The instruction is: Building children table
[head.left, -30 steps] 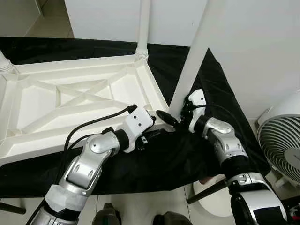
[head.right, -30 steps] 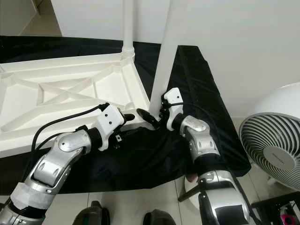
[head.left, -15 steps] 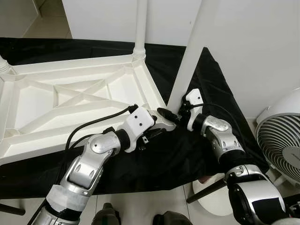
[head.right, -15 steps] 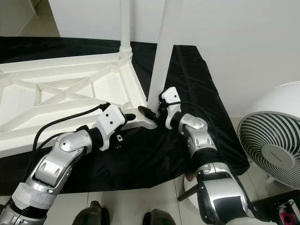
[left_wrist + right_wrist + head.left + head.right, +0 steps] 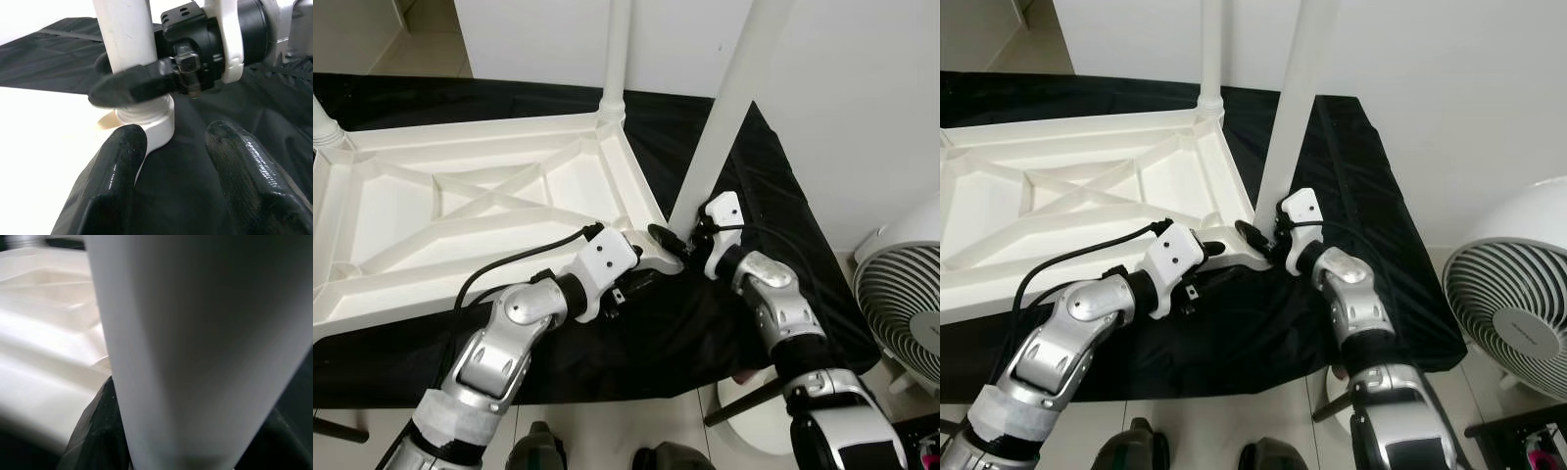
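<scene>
A white table (image 5: 460, 211) lies upside down on a black cloth (image 5: 773, 186), in the middle left of the picture. The right hand (image 5: 677, 238) pinches a white leg (image 5: 724, 117) near its bottom, at the table's near right corner. The left hand (image 5: 176, 161) is spread open, right beside that corner. A fan (image 5: 906, 304) stands at the right edge.
</scene>
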Controlling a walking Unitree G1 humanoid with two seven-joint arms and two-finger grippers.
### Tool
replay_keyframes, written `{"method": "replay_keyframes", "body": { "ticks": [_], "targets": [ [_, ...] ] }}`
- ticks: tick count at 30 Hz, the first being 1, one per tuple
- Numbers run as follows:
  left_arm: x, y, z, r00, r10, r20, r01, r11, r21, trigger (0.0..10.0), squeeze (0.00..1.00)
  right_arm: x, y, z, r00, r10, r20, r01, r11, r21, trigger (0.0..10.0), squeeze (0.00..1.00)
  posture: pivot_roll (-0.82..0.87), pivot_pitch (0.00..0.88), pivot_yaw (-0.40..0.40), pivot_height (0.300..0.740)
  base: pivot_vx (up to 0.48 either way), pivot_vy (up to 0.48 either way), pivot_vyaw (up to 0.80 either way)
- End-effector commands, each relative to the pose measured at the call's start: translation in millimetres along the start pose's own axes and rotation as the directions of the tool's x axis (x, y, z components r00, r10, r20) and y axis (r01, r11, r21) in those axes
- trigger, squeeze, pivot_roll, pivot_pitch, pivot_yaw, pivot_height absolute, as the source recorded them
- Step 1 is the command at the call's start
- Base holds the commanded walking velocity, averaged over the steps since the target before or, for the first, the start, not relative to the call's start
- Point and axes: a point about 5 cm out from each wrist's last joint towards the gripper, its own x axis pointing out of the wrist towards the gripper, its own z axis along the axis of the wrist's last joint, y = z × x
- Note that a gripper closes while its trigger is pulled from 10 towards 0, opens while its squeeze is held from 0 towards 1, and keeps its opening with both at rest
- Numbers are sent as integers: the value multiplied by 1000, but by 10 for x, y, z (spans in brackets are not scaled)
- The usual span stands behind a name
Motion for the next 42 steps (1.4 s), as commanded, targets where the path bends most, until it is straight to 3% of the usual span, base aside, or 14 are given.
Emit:
{"method": "replay_keyframes", "body": {
  "ticks": [1, 2, 8, 10, 13, 20, 21, 22, 31, 35, 36, 37, 38, 42],
  "targets": [
    [-6, -4, -10, 999, 46, -8, -46, 999, 1, 10000, 0, -74, -106, -50, 992, -120, -51, 120, 993, 5, 10000, 0, 23, 29, -72, 740, 0, 0, 0],
    [-7, -12, -15, 999, 44, -9, -44, 999, -4, 10000, 0, -111, -95, -72, 978, -199, -66, 202, 979, 41, 10000, 0, 21, 29, -71, 740, 0, 0, 0],
    [0, -27, -27, 999, 36, -12, -36, 999, -6, 10000, 0, -201, -48, -115, 921, -379, -87, 386, 920, 70, 10000, 0, 14, 29, -65, 740, 0, 0, 0],
    [12, -27, -21, 999, 30, -9, -30, 1000, -5, 10000, 0, -266, 17, -131, 846, -521, -113, 529, 846, 65, 10000, 0, 14, 22, -62, 740, 0, 0, 0],
    [17, -14, -15, 1000, 28, -6, -28, 1000, -1, 10000, 0, -250, 135, -68, 841, -532, -101, 539, 839, 70, 10000, 0, 10, 15, -59, 740, 0, 0, 0],
    [21, -15, -19, 1000, 24, -5, -24, 1000, 2, 10000, 0, -266, 103, -60, 835, -539, -112, 547, 835, 63, 10000, 0, 10, 8, -62, 740, 0, 0, 0],
    [22, -9, -16, 1000, 26, -4, -26, 1000, 4, 10000, 0, -250, 151, -33, 852, -512, -108, 520, 851, 70, 10000, 918, 12, 9, -66, 740, 0, 0, 0],
    [23, -3, -14, 1000, 29, -3, -29, 1000, 4, 10000, 0, -234, 200, -10, 868, -485, -104, 493, 866, 79, 10000, 1000, 12, 9, -68, 740, 0, 0, 0],
    [22, 0, -19, 999, 36, -5, -36, 999, 1, 10000, 0, -234, 301, 64, 897, -433, -89, 438, 897, 62, 10000, 1000, 10, 9, -73, 740, 0, 0, 0],
    [30, -3, -15, 999, 39, -4, -39, 999, 0, 10000, 0, -241, 298, 125, 940, -335, -66, 338, 939, 61, 10000, 1000, 7, 13, -73, 740, 0, 0, 0],
    [30, -4, -14, 999, 38, -4, -38, 999, 1, 10000, 0, -243, 289, 144, 966, -251, -59, 254, 966, 53, 10000, 0, 4, 15, -72, 740, 0, 0, 0],
    [30, -4, -14, 999, 38, -4, -38, 999, 1, 10000, 0, -243, 289, 144, 966, -251, -59, 254, 966, 53, 10000, 0, 4, 15, -72, 740, 0, 0, 0],
    [30, -10, -14, 999, 34, -3, -34, 999, 1, 10000, 0, -256, 282, 167, 989, -139, -50, 141, 989, 43, 10000, 0, 0, 16, -70, 740, 0, 0, 0],
    [40, -14, -17, 1000, 28, -3, -28, 1000, 2, 10000, 0, -303, 161, 197, 999, 16, -43, -17, 1000, -16, 10000, 0, -6, 18, -67, 740, 0, 0, 0]
  ]
}}
